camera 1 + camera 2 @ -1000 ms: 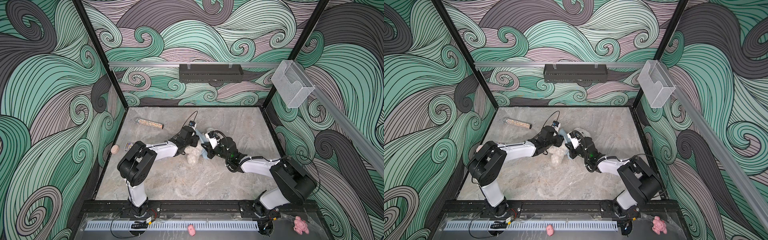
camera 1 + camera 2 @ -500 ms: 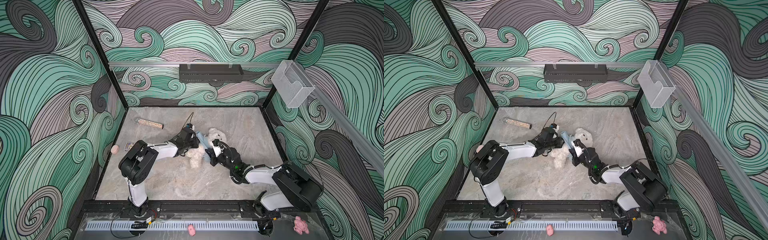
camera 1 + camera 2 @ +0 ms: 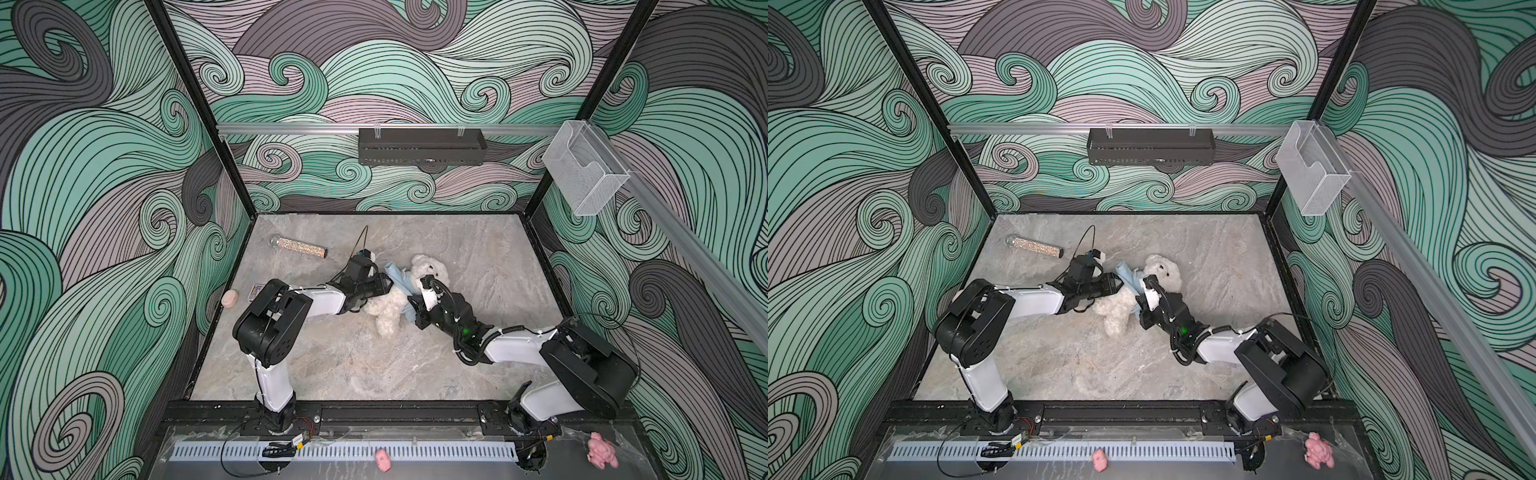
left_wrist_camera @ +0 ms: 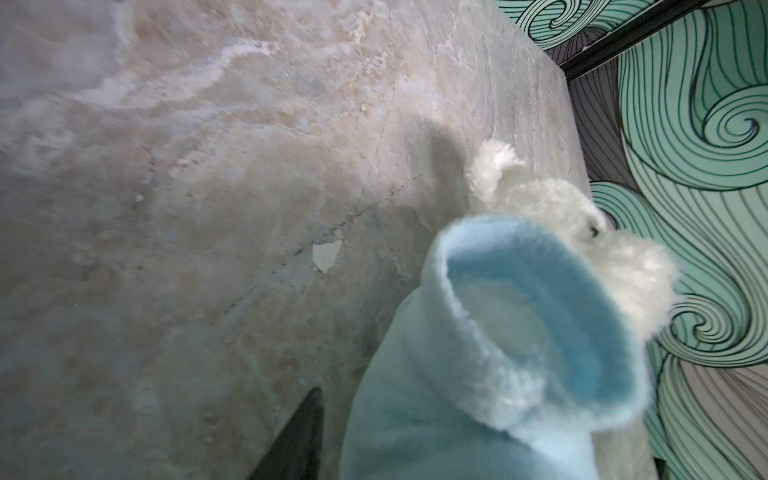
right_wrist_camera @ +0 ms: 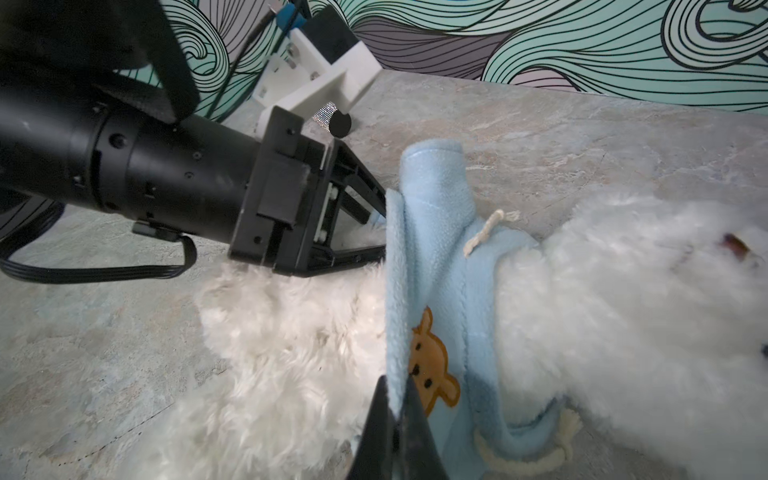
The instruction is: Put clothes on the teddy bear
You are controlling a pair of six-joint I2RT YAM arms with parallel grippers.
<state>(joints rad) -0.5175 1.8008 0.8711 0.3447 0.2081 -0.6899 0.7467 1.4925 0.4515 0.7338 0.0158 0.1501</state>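
Right wrist: my right gripper (image 5: 395,386) clamps shirt (image 5: 432,232) hem, left gripper (image 5: 380,222) hold unclear; bear (image 3: 386,307) lies between them, legs frontward.

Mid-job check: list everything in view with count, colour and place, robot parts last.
fluffy white plush teddy bear: 1, white, lying mid-table
light blue fleece garment: 1, light blue, around bear's upper body
glittery cylindrical tube: 1, silver, table's back left
small round peach object: 1, peach, table's left edge
small patterned card: 1, bluish, beside peach object
small pink plush toys: 2, pink, front ledge
black wall shelf: 1, black, back wall
clear plastic bin: 1, transparent, right rail
left pincer: 1, black, jaws apart at garment's edge
right pincer: 1, black, shut on garment's hem
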